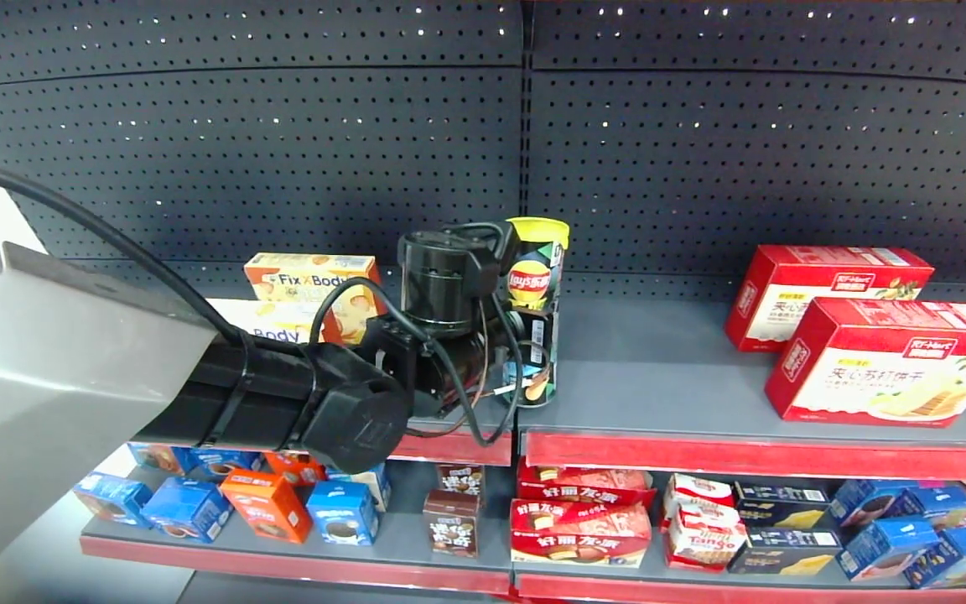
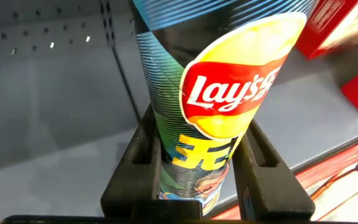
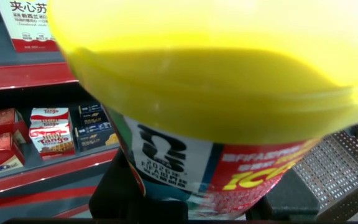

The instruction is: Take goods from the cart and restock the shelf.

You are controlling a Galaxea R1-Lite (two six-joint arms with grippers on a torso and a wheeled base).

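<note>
Dark pegboard panel (image 1: 282,126) runs behind everything. Two red cracker boxes (image 1: 890,361) sit over on the right, orange-white boxes (image 1: 311,281) on the left, small blue boxes (image 1: 185,507) and brown cartons (image 1: 452,522) lower down.

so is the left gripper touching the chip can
Touching. In the left wrist view the left gripper has its fingers pressed against the chip can on both sides.
</note>
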